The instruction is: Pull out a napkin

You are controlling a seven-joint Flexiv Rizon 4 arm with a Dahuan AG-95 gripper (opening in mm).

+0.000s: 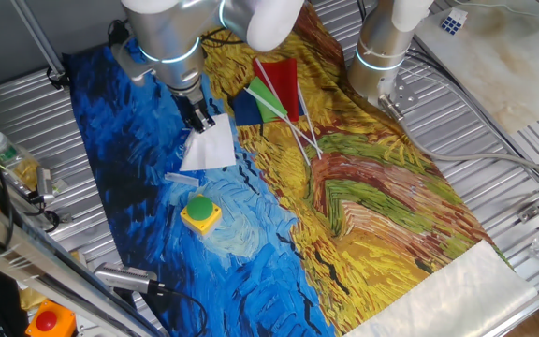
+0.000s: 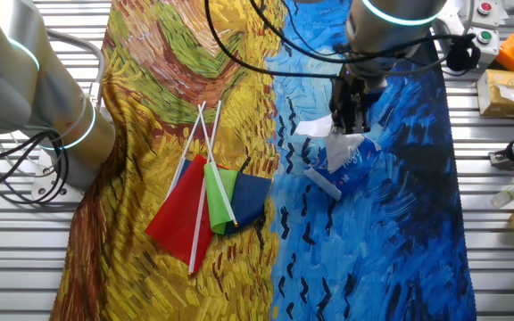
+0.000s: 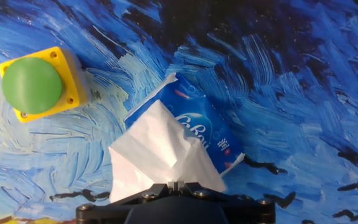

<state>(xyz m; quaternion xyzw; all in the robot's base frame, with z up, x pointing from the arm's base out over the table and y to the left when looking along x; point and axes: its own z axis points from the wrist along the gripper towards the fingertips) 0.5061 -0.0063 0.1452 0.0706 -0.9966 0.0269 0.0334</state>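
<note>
Your jaws are pinched together on the top edge of the napkin (image 3: 157,152), and you can see no gap left between them in the hand view, where the white sheet runs straight up into the gripper (image 3: 174,185) at the bottom of the frame. From the clamped edge the napkin fans out away from the jaws, creased and spread in a rough triangle, with its far end hanging free over the blue tissue pack (image 3: 201,130) that lies directly beyond the fingertips on the painted cloth (image 3: 291,81). In one fixed view, the gripper (image 1: 197,118) holds the napkin (image 1: 210,150) by its upper corner, and the sheet hangs down below the jaws. In the other fixed view you see the gripper (image 2: 350,125) directly above the pack (image 2: 346,160), with white paper showing between them. The yellow box with the green button (image 3: 37,84) sits well off to one side of the jaws, apart from the pack. The red and green flags (image 1: 274,94) lie farther away on the yellow part of the cloth.
</note>
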